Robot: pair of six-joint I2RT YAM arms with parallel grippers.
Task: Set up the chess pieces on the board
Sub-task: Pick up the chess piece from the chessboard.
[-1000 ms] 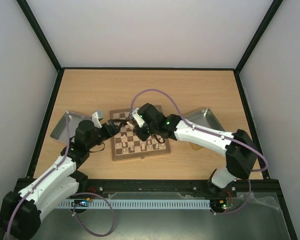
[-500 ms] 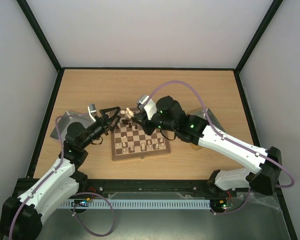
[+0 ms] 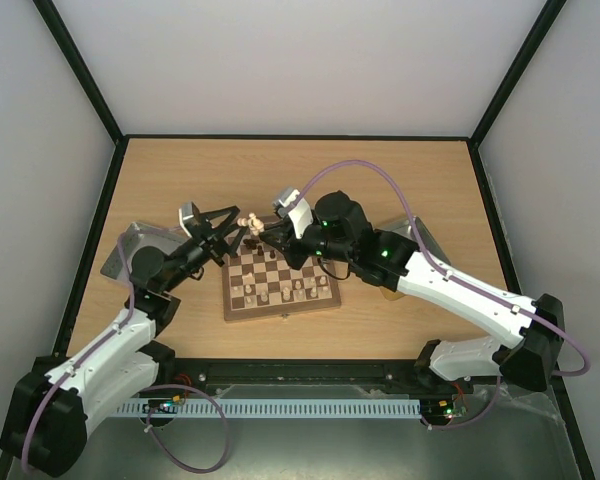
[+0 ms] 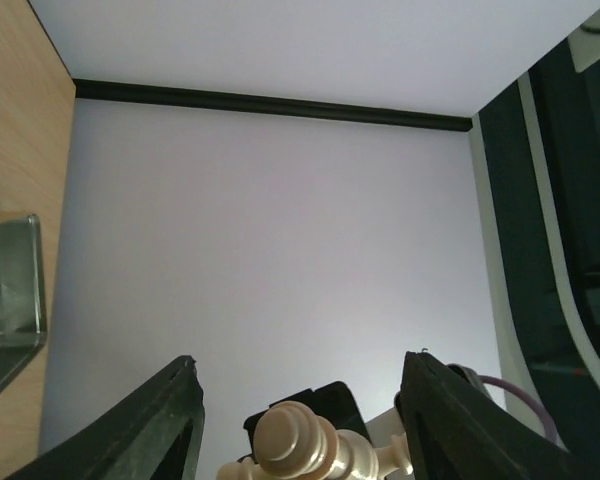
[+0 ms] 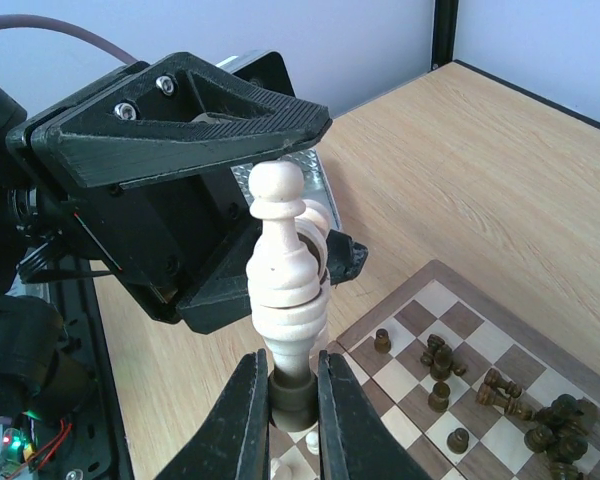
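Note:
My right gripper [image 5: 290, 372] is shut on the dark base of a tall cream chess piece [image 5: 283, 262] and holds it sideways in the air above the board's far left corner [image 3: 248, 222]. My left gripper [image 4: 298, 385] is open, its black fingers [image 5: 180, 130] on either side of that piece without touching it. The piece's top [image 4: 298, 447] shows between them in the left wrist view. In the top view the left gripper [image 3: 233, 230] faces the right gripper [image 3: 266, 233]. The chessboard [image 3: 280, 305] carries small cream pieces [image 3: 280, 292] near its front and dark pieces [image 5: 442, 358] in the right wrist view.
A grey metal tray [image 3: 128, 252] lies left of the board and also shows in the right wrist view. A second tray [image 3: 412, 235] lies at the right, partly under the right arm. Black frame posts and white walls enclose the wooden table [image 3: 380, 180].
Both grippers have risen from low over the board's far left corner. The right arm has drawn back with the cream piece. The left gripper has opened around the piece.

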